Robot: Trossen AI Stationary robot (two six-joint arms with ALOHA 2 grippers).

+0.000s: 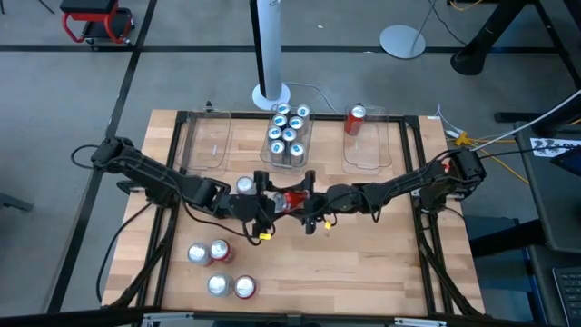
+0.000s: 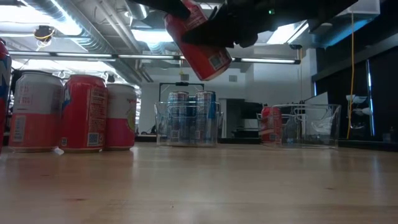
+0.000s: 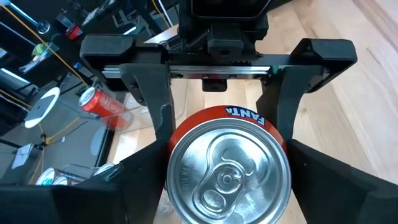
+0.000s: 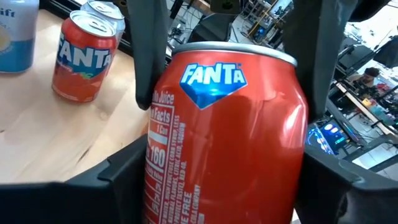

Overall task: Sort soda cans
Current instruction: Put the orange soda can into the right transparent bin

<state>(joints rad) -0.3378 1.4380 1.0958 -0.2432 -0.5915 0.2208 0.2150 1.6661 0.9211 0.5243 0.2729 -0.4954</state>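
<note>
A red Fanta soda can (image 1: pixel 290 199) hangs tilted above the table's middle, high in the low view (image 2: pixel 200 46). My left gripper (image 1: pixel 275 202) and my right gripper (image 1: pixel 305 203) meet at it from opposite sides, both shut on it. A silver can (image 1: pixel 245 184) stands just behind my left gripper. Several red and silver cans (image 1: pixel 219 252) stand on their bases near the front left. Blue-and-white cans fill the middle bin (image 1: pixel 289 134). One red can (image 1: pixel 356 119) stands in the right bin. My left gripper pinches the red can between its two fingers (image 3: pixel 134 186), on opposite sides of the body near the top end (image 3: pixel 180 155). It comes from the table's left, slanting down, and the silver top faces its wrist. The can is lifted clear and tilted. My right gripper pinches the same can's red body (image 4: pixel 155 168) between its two fingers (image 4: pixel 118 180), toward the bottom end. It comes nearly level from the table's right, its fingers lying across the can. The FANTA label faces its wrist.
Three clear bins line the far edge: left bin (image 1: pixel 207 143), middle bin, right bin (image 1: pixel 372 145). A black frame (image 1: pixel 427 236) runs along the table's sides. Bare wood lies at the table's front right (image 1: pixel 363 272).
</note>
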